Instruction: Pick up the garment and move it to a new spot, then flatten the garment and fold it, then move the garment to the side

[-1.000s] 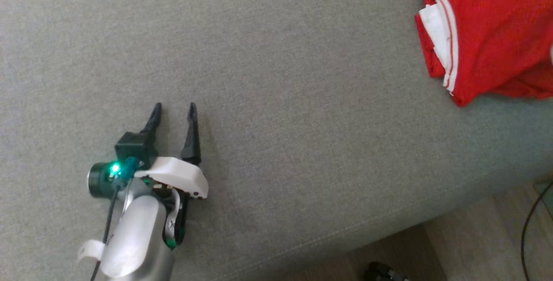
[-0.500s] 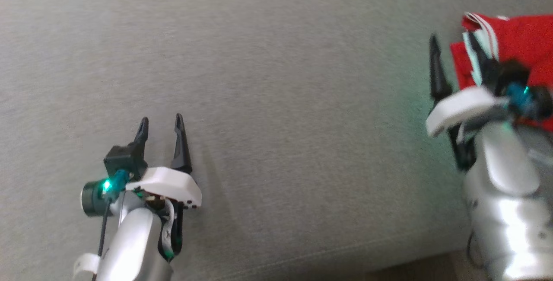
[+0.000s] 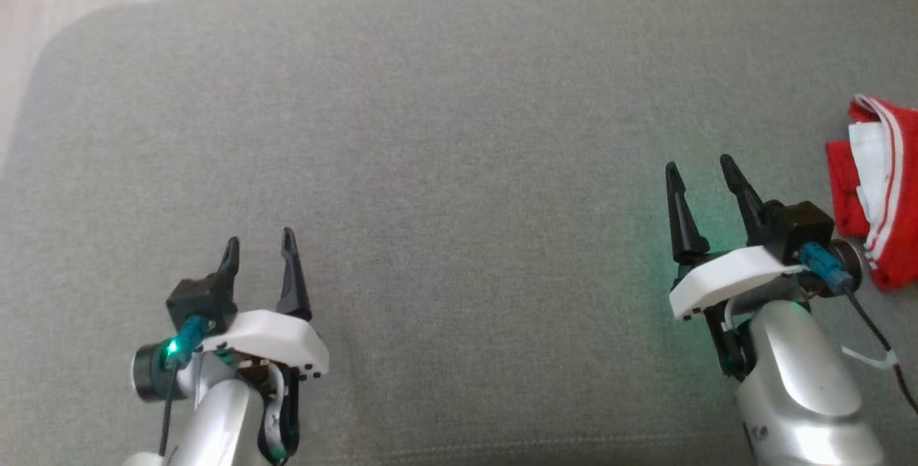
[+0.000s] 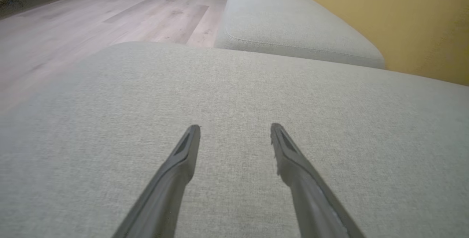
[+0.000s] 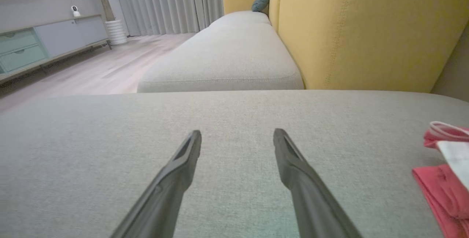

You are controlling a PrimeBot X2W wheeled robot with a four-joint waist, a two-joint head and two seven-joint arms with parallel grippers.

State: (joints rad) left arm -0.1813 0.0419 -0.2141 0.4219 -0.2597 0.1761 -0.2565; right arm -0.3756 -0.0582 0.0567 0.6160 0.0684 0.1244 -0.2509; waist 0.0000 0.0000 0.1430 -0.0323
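**Status: both grippers empty, garment off at right edge**

Near, lower left of head view: left gripper point(image 3: 259, 236), fingers apart, nothing btwn them, over the grey seat cushion point(image 3: 459, 129). Lower right: right gripper point(image 3: 698, 162), same, spread & empty. Wrist views agree: the gap btwn the fingers has only cushion fabric behind it.

Just past the R wrist, right edge mid-frame: red garment point(image 3: 843, 193) w/ white trim, bunched in layers, cut off by the frame, not touching the fingers. Can't tell neat fold vs crumple.

Fits 2 stages: garment waiting for pickup, or already folded & parked at the side. Pics don't settle which.

Farther, upper part of R wrist view: 2nd cushion point(image 5: 227, 58), yellow backrest point(image 5: 366, 29).
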